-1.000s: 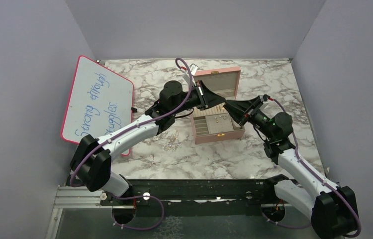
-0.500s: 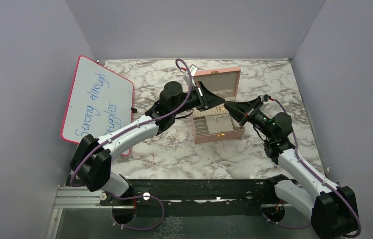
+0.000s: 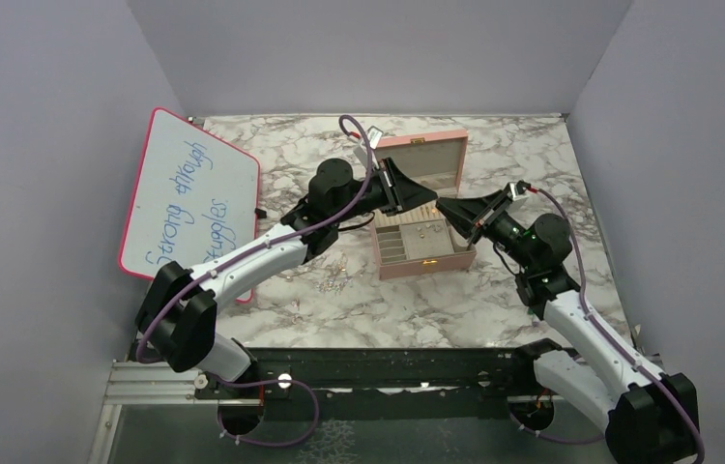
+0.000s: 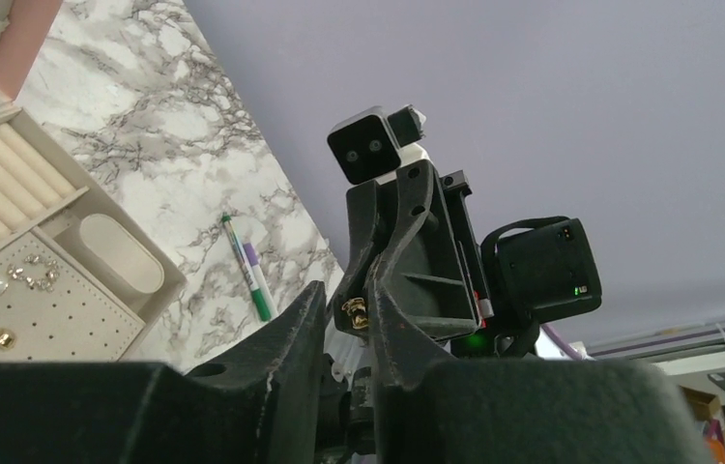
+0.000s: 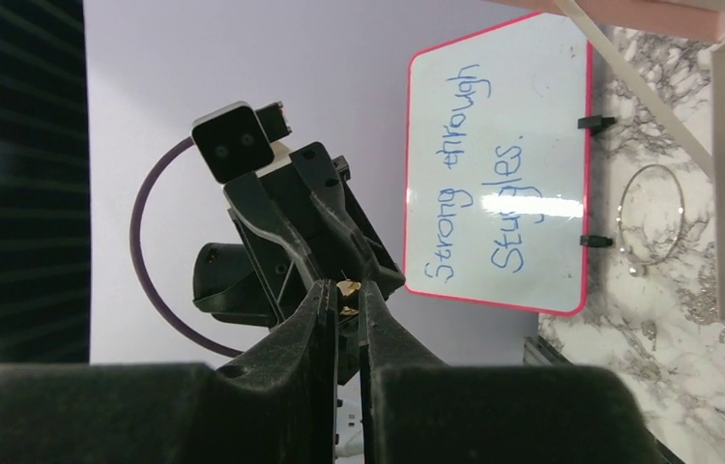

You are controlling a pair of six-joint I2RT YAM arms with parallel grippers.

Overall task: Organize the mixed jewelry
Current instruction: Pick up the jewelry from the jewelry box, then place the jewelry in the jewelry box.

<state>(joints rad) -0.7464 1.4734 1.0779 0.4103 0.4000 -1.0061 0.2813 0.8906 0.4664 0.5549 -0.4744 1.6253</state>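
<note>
One gold piece (image 5: pixel 347 287) mid-handover at pink box's (image 3: pixel 426 261) 12 o'clock edge: right gripper (image 3: pixel 442 205) has clamped it, left gripper (image 3: pixel 432 200) just parted. Likely boxing next.

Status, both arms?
Right tool pinched on gold piece; left tool tip-to-tip with it, grip unclear. Both above open pink box. Nothing in the way.

Soft, even overhead light; top view sharp.
Mild glare on whiteboard (image 5: pixel 499 164); near fingers (image 4: pixel 272 358) dark and blurred in both wrist views; shadows faint.
</note>
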